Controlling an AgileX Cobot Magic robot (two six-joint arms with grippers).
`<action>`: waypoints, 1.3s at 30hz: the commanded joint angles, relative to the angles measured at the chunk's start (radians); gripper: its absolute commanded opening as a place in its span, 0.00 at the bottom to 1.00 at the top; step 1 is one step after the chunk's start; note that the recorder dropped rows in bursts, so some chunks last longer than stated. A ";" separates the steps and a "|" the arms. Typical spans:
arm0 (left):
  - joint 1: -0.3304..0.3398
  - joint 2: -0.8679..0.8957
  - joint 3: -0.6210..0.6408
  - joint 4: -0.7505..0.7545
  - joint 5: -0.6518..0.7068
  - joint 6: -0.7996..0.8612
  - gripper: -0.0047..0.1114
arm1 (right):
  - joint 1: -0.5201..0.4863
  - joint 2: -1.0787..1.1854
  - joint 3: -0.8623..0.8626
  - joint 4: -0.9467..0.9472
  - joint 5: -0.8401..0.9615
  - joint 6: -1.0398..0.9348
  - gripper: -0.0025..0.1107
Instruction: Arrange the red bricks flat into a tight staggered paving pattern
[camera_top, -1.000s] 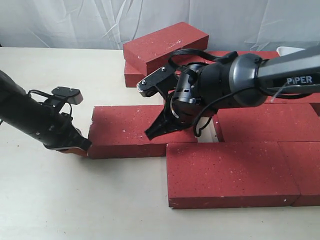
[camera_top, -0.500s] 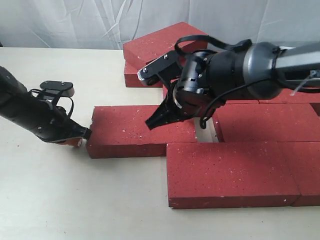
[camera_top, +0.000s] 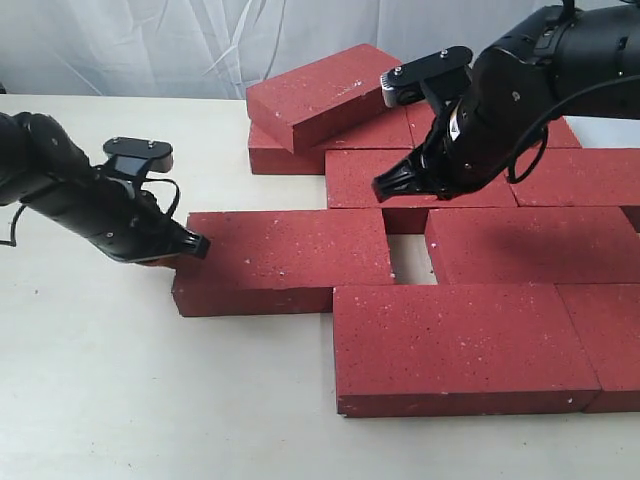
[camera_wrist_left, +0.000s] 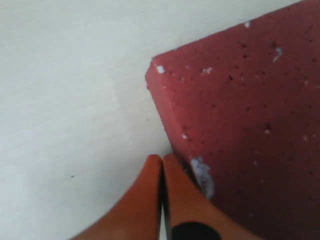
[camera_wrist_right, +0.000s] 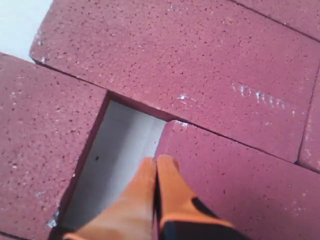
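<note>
We log the pale table (camera_top: 100, 400) carrying the red bricks (camera_top: 460, 345), laid flat from centre out to 3 o'clock, with one tilted brick (camera_top: 330, 90) resting on others at 12. The left gripper (camera_top: 192, 245), tips pinched together on nothing, sits at the 9 o'clock end of the leftmost brick (camera_top: 285, 260). The right gripper (camera_top: 385, 188), likewise pinched and empty, hangs over the courses with a small gap (camera_top: 410, 262) at its 6 o'clock.

1 brick (camera_top: 330, 90) rests atop the rear bricks (camera_top: 285, 155).
</note>
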 joint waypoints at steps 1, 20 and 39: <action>-0.064 0.001 -0.012 0.067 0.012 -0.093 0.04 | -0.012 -0.009 0.004 0.102 -0.019 -0.096 0.01; -0.208 0.003 -0.083 0.077 -0.009 -0.154 0.04 | -0.012 -0.007 0.019 0.233 -0.019 -0.221 0.01; -0.151 0.052 -0.083 0.144 0.022 -0.157 0.04 | -0.012 -0.007 0.035 0.253 -0.051 -0.221 0.01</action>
